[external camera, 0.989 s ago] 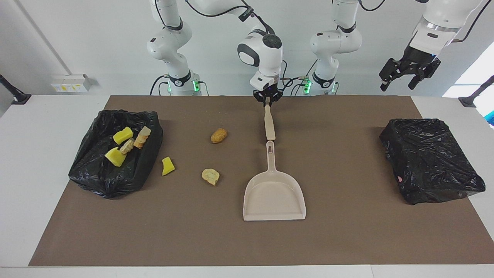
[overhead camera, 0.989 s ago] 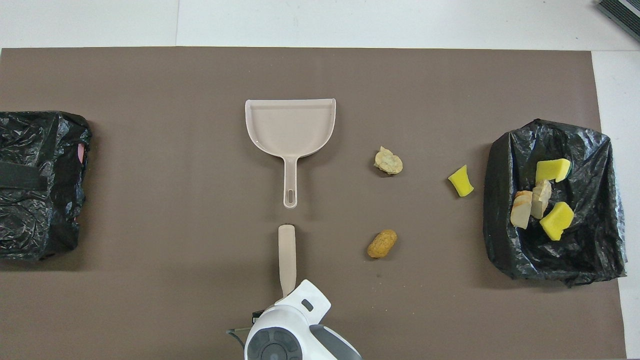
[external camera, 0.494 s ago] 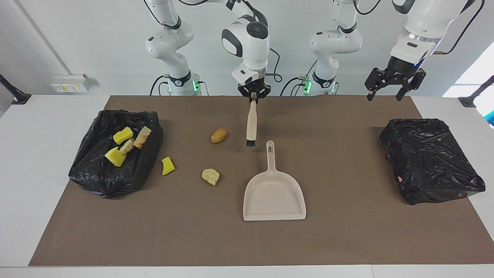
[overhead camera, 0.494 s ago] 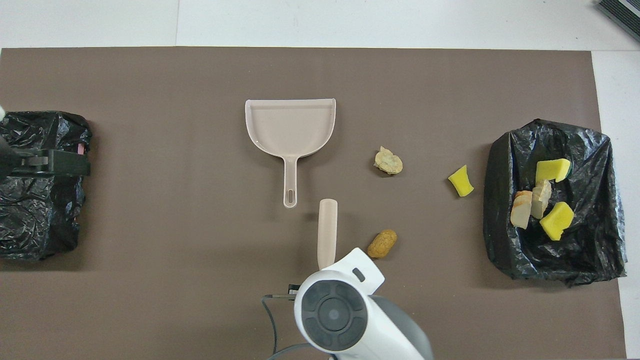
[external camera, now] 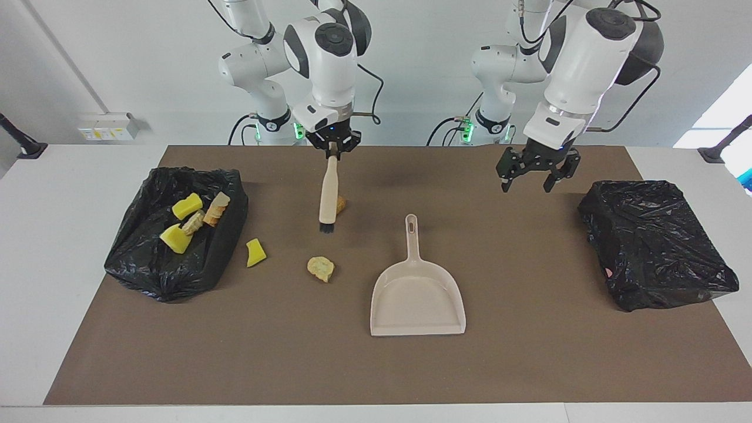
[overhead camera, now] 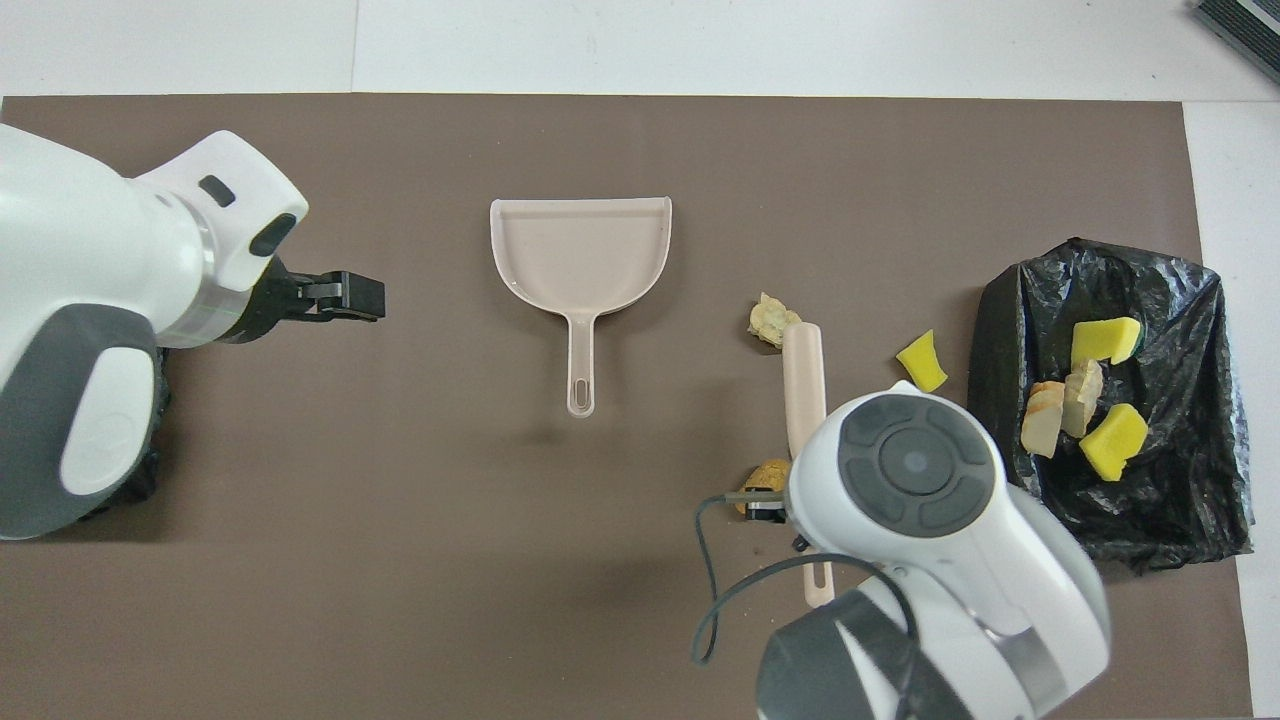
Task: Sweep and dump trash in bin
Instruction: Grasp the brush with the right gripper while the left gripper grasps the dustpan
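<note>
Nearest the robots, the right gripper [external camera: 333, 150] hangs over the brown mat [external camera: 529, 364], its fingers [external camera: 329, 149] clamped on the thin end of the beige brush [external camera: 328, 197], which points away from the robots, about level, with its black bristles well above the mat; the orange-brown bread lump [external camera: 340, 204] lies below the brush shaft, partly hidden by it in both views. The left gripper [external camera: 533, 176] is raised over bare mat between the dustpan handle and the closed black bag [external camera: 655, 244] at the left arm's end of the surface, its fingers [overhead camera: 345, 296] spread apart and holding nothing. Farther out, the beige dustpan [external camera: 417, 294] lies flat near the middle of the mat, handle toward the robots and open mouth away from them. The trash still loose on the mat comprises the orange-brown lump, a pale tan crumbly lump [external camera: 321, 268] farther from the robots and toward the right arm's end from the dustpan, and a yellow sponge chunk [external camera: 255, 252] just beside the bin. The bin [external camera: 147, 276], lined with a black bag, stands at the right arm's end of the surface and contains two yellow sponge chunks [external camera: 187, 205] and several tan bread pieces [external camera: 212, 212]
</note>
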`<state>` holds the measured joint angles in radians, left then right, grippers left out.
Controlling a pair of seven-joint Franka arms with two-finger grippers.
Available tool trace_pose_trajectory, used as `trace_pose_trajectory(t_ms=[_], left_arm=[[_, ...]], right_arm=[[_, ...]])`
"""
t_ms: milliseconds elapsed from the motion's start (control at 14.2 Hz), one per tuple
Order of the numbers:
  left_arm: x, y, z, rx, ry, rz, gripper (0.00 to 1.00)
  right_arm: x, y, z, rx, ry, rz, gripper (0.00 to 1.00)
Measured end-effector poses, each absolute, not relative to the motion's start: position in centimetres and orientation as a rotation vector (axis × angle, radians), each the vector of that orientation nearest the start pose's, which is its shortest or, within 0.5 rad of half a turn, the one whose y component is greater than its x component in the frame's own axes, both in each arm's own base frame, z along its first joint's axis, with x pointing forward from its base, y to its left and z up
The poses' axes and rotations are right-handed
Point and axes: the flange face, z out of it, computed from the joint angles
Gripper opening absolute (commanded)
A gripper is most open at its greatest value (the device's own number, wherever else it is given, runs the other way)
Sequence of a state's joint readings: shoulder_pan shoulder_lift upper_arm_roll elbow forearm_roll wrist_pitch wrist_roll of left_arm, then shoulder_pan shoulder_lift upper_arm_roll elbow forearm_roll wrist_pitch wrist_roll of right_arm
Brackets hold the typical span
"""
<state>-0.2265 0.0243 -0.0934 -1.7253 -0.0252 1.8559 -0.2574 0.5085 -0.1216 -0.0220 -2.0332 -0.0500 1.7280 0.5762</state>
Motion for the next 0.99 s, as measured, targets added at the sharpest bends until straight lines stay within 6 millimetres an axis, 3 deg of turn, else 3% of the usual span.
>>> trace_pose_trajectory(t_ms=[282, 494, 706, 989], left_arm=[[54.3, -23.9, 51.6, -3.178, 0.200, -0.037, 1.00], [54.8, -29.1, 46.0, -3.191, 0.112, -0.018, 1.00], [55.0, -32.7, 42.0, -3.212, 0.047, -0.046, 1.00], [55.0, -34.1, 40.5, -3.224, 0.045, -0.069, 1.00]], right_arm=[[47.8, 13.8, 47.6, -3.272, 0.134, 0.283, 0.00], [48.8, 8.3, 45.9, -3.258, 0.092, 0.312, 0.00], [48.9, 5.9, 43.5, -3.255, 0.092, 0.293, 0.00], [48.8, 4.5, 41.0, -3.282, 0.091, 0.254, 0.00]])
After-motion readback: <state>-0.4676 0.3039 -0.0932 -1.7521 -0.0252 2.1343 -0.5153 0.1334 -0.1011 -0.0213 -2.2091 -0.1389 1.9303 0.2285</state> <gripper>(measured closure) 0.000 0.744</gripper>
